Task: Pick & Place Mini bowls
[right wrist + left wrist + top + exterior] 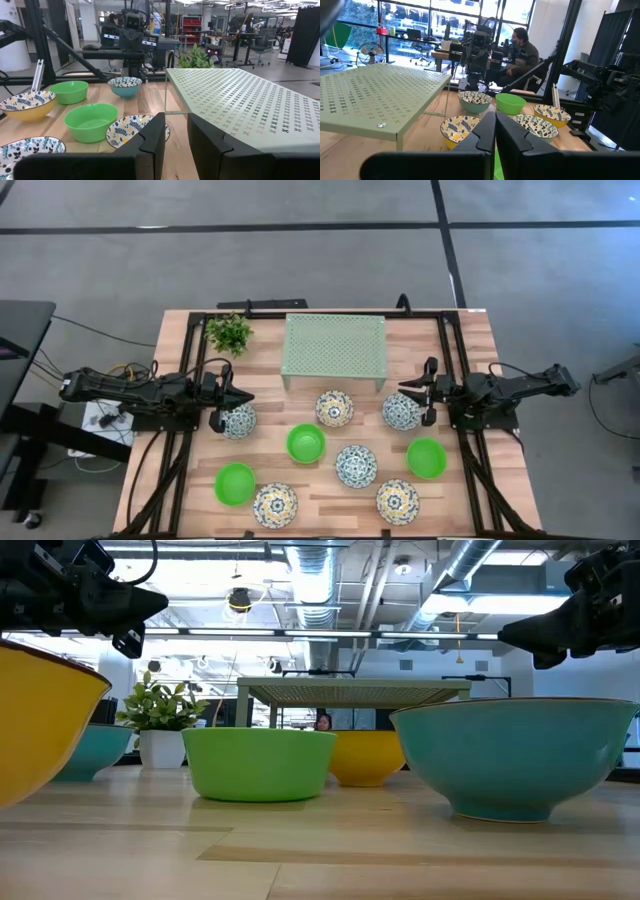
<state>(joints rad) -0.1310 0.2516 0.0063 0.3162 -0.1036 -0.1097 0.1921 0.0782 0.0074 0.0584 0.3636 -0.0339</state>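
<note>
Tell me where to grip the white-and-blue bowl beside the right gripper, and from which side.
Grip the blue-patterned bowl by its thin rim on the side nearest the right gripper, coming from above with one finger inside and one outside. It sits upright and open, its body probably too wide to span.

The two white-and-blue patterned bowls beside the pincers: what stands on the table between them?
In the high view, one yellow-and-blue patterned round bowl stands between the left white-and-blue bowl and the right one, just before the pale green perforated rack.
</note>
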